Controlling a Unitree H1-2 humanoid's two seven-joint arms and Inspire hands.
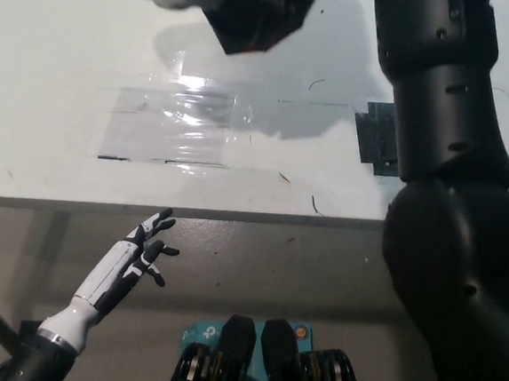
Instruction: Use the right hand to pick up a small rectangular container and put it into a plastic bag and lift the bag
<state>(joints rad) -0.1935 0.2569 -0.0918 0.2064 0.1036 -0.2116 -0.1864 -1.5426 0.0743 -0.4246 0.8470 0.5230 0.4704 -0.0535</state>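
Observation:
The plastic bag (252, 12), grey with a dark underside, hangs in the air at the top of the head view, well off the white table (51, 66). Its upper part is cut off by the picture's top edge. It casts a shadow on the table beneath it. My black right arm (435, 108) rises steeply from the lower right and leaves the picture at the top next to the bag, so the right hand is out of sight. The small rectangular container does not show. My white left hand (130, 264) rests open below the table's front edge at lower left.
A shiny clear film patch (171, 121) lies flat on the table under the bag. A dark grey square patch (376, 141) lies beside the right arm. The table's front edge (190, 212) runs across the middle of the picture.

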